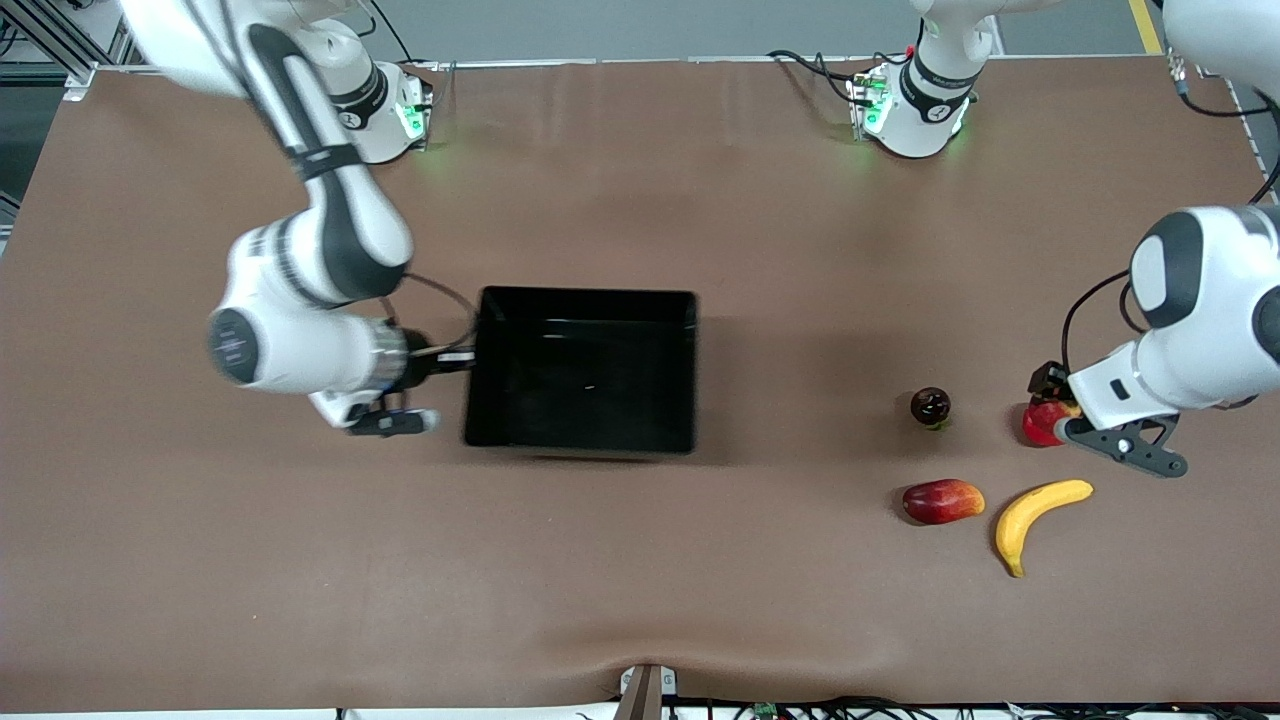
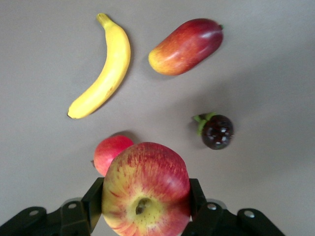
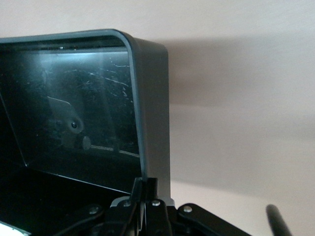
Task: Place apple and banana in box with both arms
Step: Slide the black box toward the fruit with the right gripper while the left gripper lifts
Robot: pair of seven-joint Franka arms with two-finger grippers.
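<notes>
My left gripper [image 1: 1050, 408] is shut on the apple [image 2: 146, 189], red with yellow streaks, and holds it well above the table near the left arm's end. The apple also shows in the front view [image 1: 1043, 422]. The yellow banana [image 1: 1035, 510] lies on the table nearer the front camera than the gripper; it also shows in the left wrist view [image 2: 103, 69]. The black box [image 1: 590, 294] is held up over mid-table with nothing in it. My right gripper [image 1: 462, 362] is shut on the box's wall [image 3: 152, 98] at the right arm's end.
A smooth pink-red round fruit [image 2: 110, 152] lies on the table just under the held apple. A red-and-yellow mango-like fruit [image 1: 942, 500] lies beside the banana. A dark purple round fruit [image 1: 930, 405] lies between the box and the left gripper.
</notes>
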